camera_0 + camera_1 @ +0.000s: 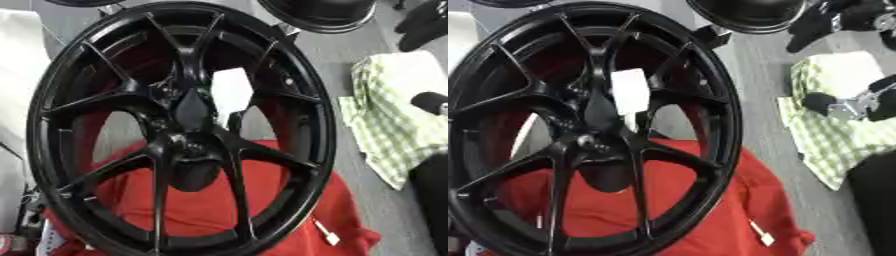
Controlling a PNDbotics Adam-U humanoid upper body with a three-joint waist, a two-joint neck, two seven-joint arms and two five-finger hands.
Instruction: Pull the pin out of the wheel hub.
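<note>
My right robot hand (833,105) hovers over the checked cloth (833,145), fingers unclear — can't tell. Wheel (179,125) stands well left; pin visible at hub — reach centre, pull straight.

Hub detail blurred, edges cropped

A pin can be made out at the wheel hub (179,145); the right hand (846,107) is cut by the frame edge, its fingers unreadable; red cloth (289,210) is cropped below.
</note>
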